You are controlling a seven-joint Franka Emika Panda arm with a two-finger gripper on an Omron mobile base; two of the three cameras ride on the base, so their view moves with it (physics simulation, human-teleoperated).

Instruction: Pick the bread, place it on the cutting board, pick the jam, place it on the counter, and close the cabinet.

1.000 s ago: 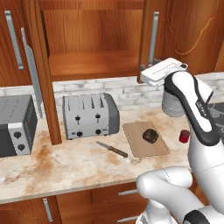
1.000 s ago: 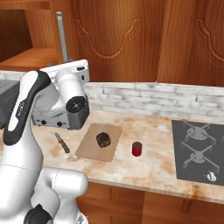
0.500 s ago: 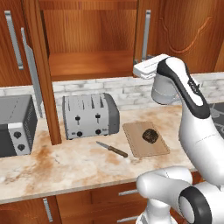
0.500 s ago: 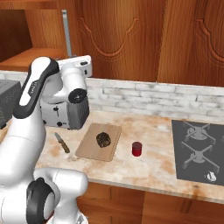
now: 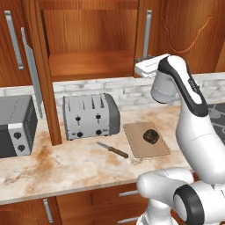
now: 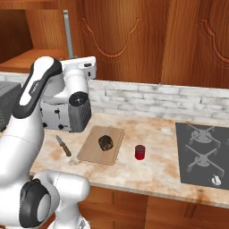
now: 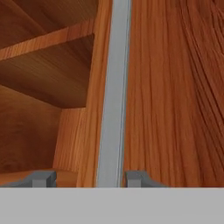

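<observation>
The dark lumpy bread (image 5: 150, 136) (image 6: 105, 142) lies on the light wooden cutting board (image 5: 137, 149) (image 6: 91, 154). On the marbled counter (image 6: 156, 170), right of the board, stands the small red jam (image 6: 140, 152); in the left base view the arm hides it. The cabinet (image 5: 90, 66) stands open, shelf bare, its left door (image 5: 44, 88) swung out. My gripper (image 5: 143, 67) (image 7: 87, 179) is raised at the right door's silver bar handle (image 7: 111, 109) (image 5: 147, 35). It is open, with the bar between the fingertips (image 7: 135, 178).
A grey toaster (image 5: 90, 116) and a toaster oven (image 5: 15, 127) stand on the counter at the left. A knife (image 5: 113, 150) lies between the toaster and the board. A stove top (image 6: 203, 152) sits at the right. A pale brick backsplash (image 6: 179, 100) runs behind.
The arm has swung left and in toward the cabinet, bringing the hand from close by the right door's handle onto it. Bread and jam have stayed put.
</observation>
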